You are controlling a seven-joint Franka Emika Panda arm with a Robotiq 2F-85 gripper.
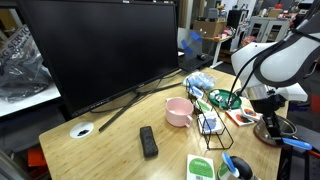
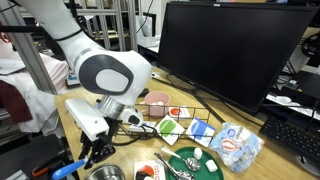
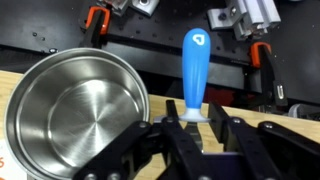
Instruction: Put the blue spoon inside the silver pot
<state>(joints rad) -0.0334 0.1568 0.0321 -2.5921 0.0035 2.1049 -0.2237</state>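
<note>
Gripper: the gripper (image 3: 190,128) is clamped on the blue spoon (image 3: 193,65), and the handle sticks out beyond the fingers in the wrist view.
Spoon's place: held in the air just beside the rim of the silver pot (image 3: 75,105), not yet over its mouth.
Pot: empty, standing near the edge of the bench (image 1: 100,150); it also shows low in an exterior view (image 2: 105,173).
Doing it well: shift sideways until the spoon hangs over the pot's middle, lower it, then let go. Releasing too early would likely drop it on the rim.
Around: pink cup (image 1: 178,112), black remote (image 1: 148,141), dark green dish (image 2: 190,162), picture cards (image 2: 170,126), monitor (image 1: 100,50).
In the way: nothing visible between spoon and pot.
</note>
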